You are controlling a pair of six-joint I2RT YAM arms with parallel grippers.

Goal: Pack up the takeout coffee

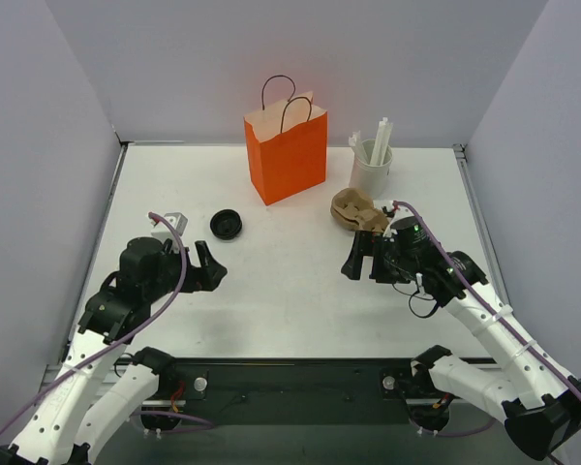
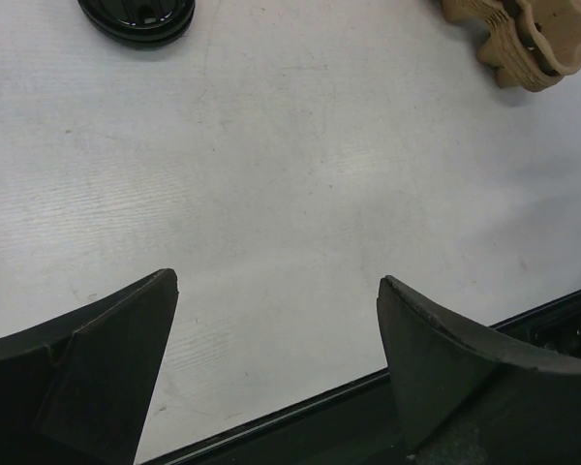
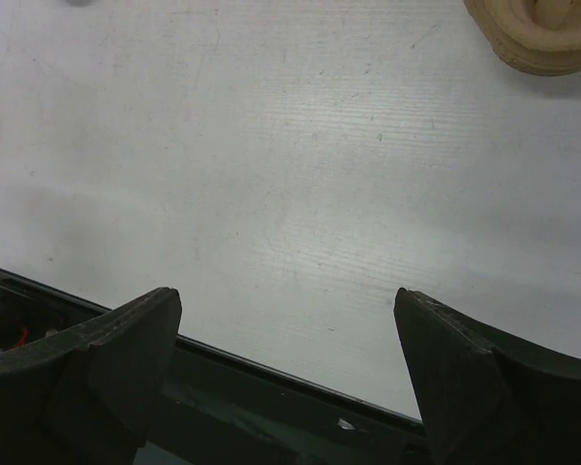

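Note:
The takeout coffee, a tan cup with a black lid on it, shows in no view. An orange paper bag (image 1: 287,150) with black handles stands upright and open at the back middle. A loose black lid (image 1: 227,224) lies on the table left of the bag; it also shows in the left wrist view (image 2: 136,17). My left gripper (image 1: 211,266) is open and empty, well above the table, in front of the lid (image 2: 276,279). My right gripper (image 1: 358,257) is open and empty over bare table (image 3: 289,293).
A tan moulded-pulp cup carrier (image 1: 358,211) lies right of the bag, just behind my right wrist (image 2: 523,39). A tan rounded piece (image 3: 537,34) is at the right wrist view's top edge. A white cup with straws (image 1: 373,163) stands back right. Grey walls enclose the table.

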